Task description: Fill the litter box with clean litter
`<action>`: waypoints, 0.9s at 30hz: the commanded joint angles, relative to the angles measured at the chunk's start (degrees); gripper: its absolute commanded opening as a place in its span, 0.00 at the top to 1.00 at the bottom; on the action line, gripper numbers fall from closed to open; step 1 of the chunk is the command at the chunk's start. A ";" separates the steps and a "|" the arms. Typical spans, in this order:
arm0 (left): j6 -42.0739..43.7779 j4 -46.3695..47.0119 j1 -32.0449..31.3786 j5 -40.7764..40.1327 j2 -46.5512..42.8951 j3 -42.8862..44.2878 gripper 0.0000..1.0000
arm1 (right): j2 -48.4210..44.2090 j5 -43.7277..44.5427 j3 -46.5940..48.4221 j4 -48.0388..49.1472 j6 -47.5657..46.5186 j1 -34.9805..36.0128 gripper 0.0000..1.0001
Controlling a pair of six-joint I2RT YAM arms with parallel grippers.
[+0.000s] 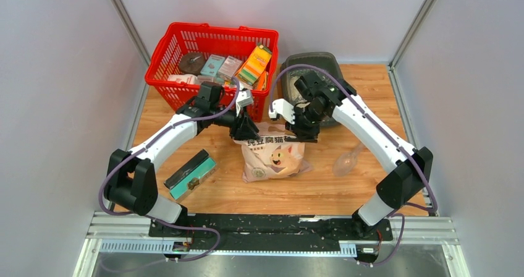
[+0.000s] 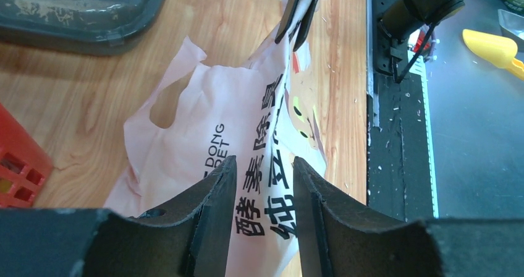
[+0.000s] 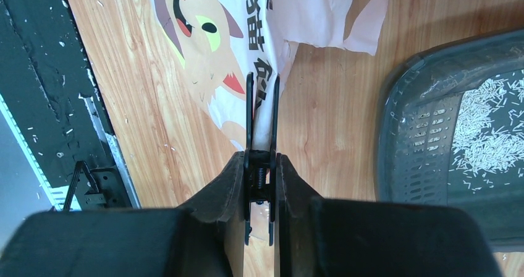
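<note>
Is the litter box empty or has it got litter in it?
Not empty: a thin scatter of litter lies in the litter box.

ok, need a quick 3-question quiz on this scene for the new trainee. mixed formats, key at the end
1. True or false: the litter box has no granules in it yet.
2. What runs between the open jaws of the left gripper? A) the litter bag B) the clear scoop C) the red basket's rim
3. Fill in: the right gripper is shut on a black ____ that pinches the bag's edge.

Key
1. False: some clean litter already lies in the tray.
2. A: the litter bag passes between the fingers.
3. clip
</note>
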 commanded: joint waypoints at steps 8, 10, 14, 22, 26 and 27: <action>1.13 -0.30 -0.04 0.60 -0.75 0.54 0.53 | 5.74 7.40 10.28 -7.35 1.77 5.33 1.00; 1.13 -0.38 -0.04 0.60 -0.84 0.45 0.53 | 6.36 8.02 11.53 -8.32 4.05 5.69 1.00; 2.01 -1.17 -0.04 1.38 -1.01 0.28 0.53 | 5.84 6.53 12.86 -9.64 5.81 5.52 1.00; 3.24 -1.35 -0.04 2.53 0.04 0.27 0.53 | 5.39 1.25 9.95 -10.08 4.94 4.72 1.00; 3.15 -1.53 -0.04 2.27 -0.14 0.27 0.54 | 6.18 1.43 9.43 -10.17 4.50 4.72 1.00; 3.15 -1.62 -0.13 2.27 -0.05 0.27 0.54 | 6.18 1.16 9.16 -10.34 4.32 4.72 1.00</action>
